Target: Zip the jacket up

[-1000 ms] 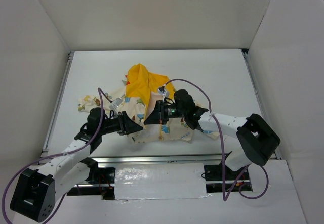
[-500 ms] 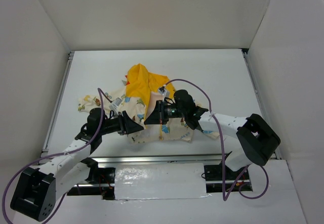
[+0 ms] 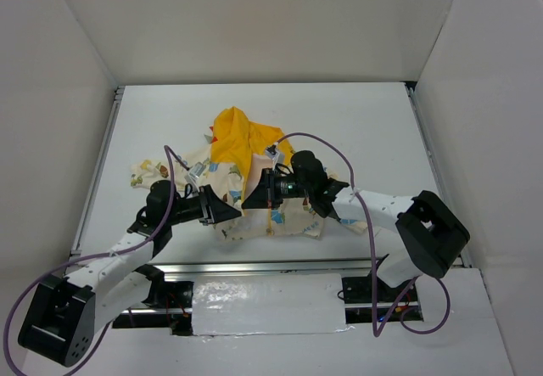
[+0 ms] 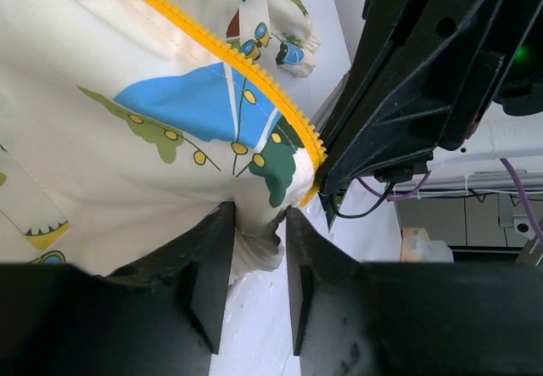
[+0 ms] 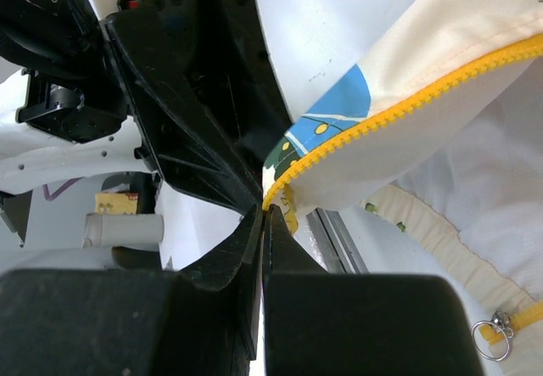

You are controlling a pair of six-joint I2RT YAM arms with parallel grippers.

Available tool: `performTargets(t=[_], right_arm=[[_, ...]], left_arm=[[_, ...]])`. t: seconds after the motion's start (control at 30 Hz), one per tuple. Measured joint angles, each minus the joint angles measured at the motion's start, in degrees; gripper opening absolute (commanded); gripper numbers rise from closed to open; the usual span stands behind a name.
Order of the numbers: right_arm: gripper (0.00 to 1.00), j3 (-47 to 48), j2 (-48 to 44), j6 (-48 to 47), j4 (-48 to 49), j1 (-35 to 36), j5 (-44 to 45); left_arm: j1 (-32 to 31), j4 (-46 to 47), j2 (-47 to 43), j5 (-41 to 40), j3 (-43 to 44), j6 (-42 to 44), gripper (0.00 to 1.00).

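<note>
On the white table [image 3: 356, 121], near the front edge and close to both arms, lies the jacket [image 3: 222, 176]. It is cream with little blue, green and brown pictures on it. Its yellow hood [image 3: 233, 134] is bunched up on the far side, away from the arms. The jacket is a little wrinkled and lies spread out, roughly flat.

The left gripper [image 3: 231, 213] comes in from the left, at the bottom edge of the jacket. Its two black fingers [image 4: 212, 266] have a narrow gap between them. A fold of the cream cloth sits in that gap, and the fingers are closing but do not pinch it yet.

The right gripper [image 3: 249, 198] comes in from the right and is just beside the left one, tip to tip. Its fingers are pressed tight together. They nip the bottom end of the yellow zipper teeth [image 5: 399, 109], right at the corner of the jacket. From there the row of teeth runs up and away along the cloth edge. This row is on its own, not joined to the other side.

A small metal ring [image 5: 494, 333] on a yellow strip lies on the cloth, low in the right wrist view.
</note>
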Motion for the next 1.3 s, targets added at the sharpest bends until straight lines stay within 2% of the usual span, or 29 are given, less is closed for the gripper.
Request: performTargets(t=[0.03, 0.1, 0.13, 0.27, 0.33, 0.4, 0.47, 0.5, 0.57, 0.7, 0.93, 1.13, 1.3], right_arm=[[0.00, 0.00, 0.04, 0.00, -0.04, 0.00, 0.07], [0.00, 0.00, 0.13, -0.02, -0.22, 0.00, 0.33], [0.00, 0.00, 0.17, -0.02, -0.22, 0.00, 0.44], [0.00, 0.00, 0.31, -0.20, -0.57, 0.00, 0.83], [0.06, 0.00, 0.37, -0.22, -0.66, 0.00, 0.98], [0.15, 0.02, 0.39, -0.39, -1.05, 0.00, 1.09], [0.20, 0.09, 0.39, -1.11, -1.79, 0.00, 1.31], [0.31, 0.20, 0.37, -1.40, -2.38, -0.09, 1.44], [0.41, 0.76, 0.22, -2.64, -4.42, -0.42, 1.90], [0.50, 1.25, -3.23, -6.36, -11.80, -1.09, 6.64], [0.53, 2.01, -9.20, -9.79, -29.09, 0.15, 25.14], [0.53, 4.26, -5.38, -8.33, -43.76, 9.18, 39.71], [0.51, 8.24, -0.55, -6.58, -48.59, 11.85, 46.40]], left_arm=[[-0.04, 0.24, 0.02, 0.17, 0.00, -0.07, 0.34], [-0.09, 0.87, 0.02, 0.37, 0.00, -0.22, 0.28], [-0.11, 1.11, 0.04, 0.44, 0.00, -0.33, 0.21], [-0.22, 2.08, 0.72, 0.90, 0.00, -0.85, 0.06], [-0.22, 2.29, 1.16, 1.03, -0.02, -0.92, 0.00], [-0.24, 2.32, 1.46, 1.07, 0.00, -0.94, 0.00], [-0.35, 2.10, 1.57, 1.05, -0.02, -0.90, 0.00], [-0.37, 1.79, 1.57, 0.94, -0.02, -0.87, 0.00], [-0.37, 0.83, 1.57, 0.46, 0.00, -0.76, 0.00], [-0.37, -4.17, 1.11, -1.86, 0.52, 0.24, 0.00], [-0.37, -17.09, -2.69, -8.07, 5.20, 3.45, 0.00], [-0.37, -23.23, -4.59, -10.69, 7.63, 5.25, 0.00], [-0.37, -25.97, -4.61, -11.43, 7.85, 5.73, 0.00]])
